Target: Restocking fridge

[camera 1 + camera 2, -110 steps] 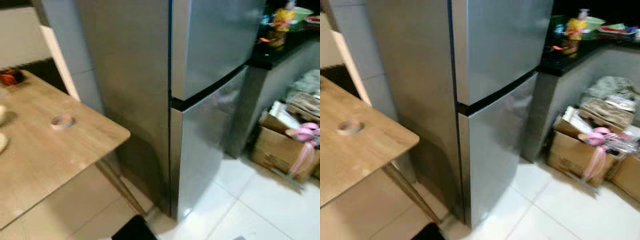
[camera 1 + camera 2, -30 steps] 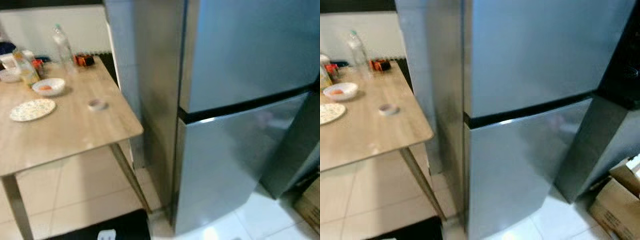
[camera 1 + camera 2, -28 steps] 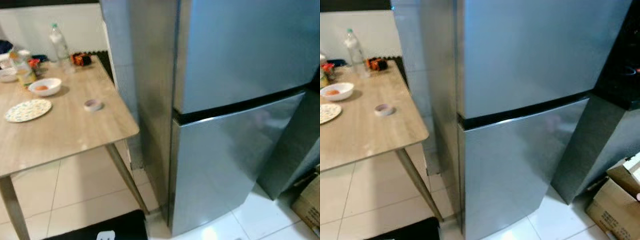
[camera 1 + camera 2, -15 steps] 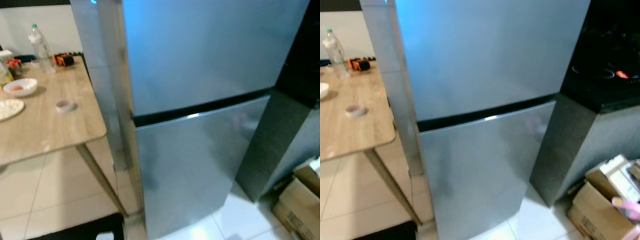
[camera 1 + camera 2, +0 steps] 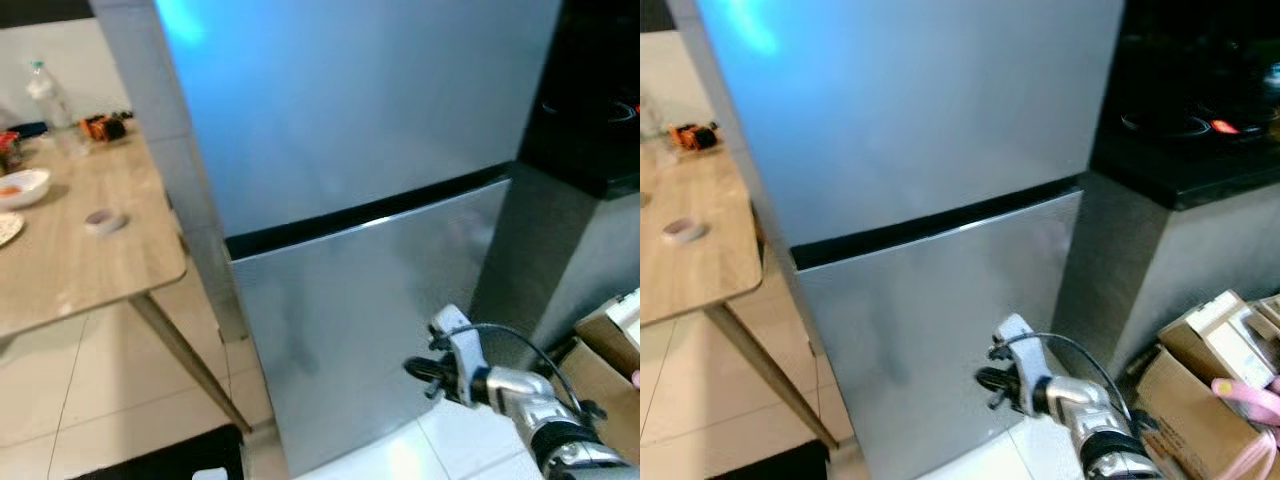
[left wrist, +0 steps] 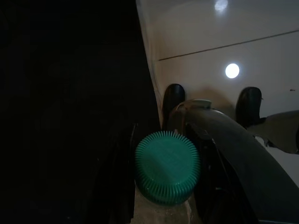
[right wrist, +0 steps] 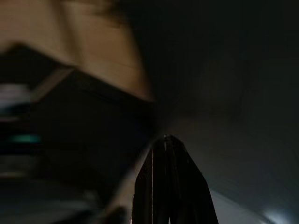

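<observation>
A tall silver fridge (image 5: 380,120) stands right in front of me with both doors closed; a dark seam divides the upper door from the lower door (image 5: 360,320). My right gripper (image 5: 418,374) is raised in front of the lower door's right part, fingers pressed together and holding nothing; in the dark right wrist view the fingertips (image 7: 166,144) meet in one point. In the left wrist view my left gripper (image 6: 167,186) is shut on a bottle with a ribbed green cap (image 6: 167,169), hanging low over white floor tiles.
A wooden table (image 5: 90,275) stands left of the fridge with a clear bottle (image 5: 45,95), a white bowl (image 5: 20,187) and a tape roll (image 5: 103,220). A dark counter (image 5: 1200,150) and cardboard boxes (image 5: 1200,400) flank the fridge's right side. A black mat (image 5: 170,462) lies on the floor.
The camera has swung right and nearer, so the fridge front fills more of the view. My right arm has come up into view before the lower door.
</observation>
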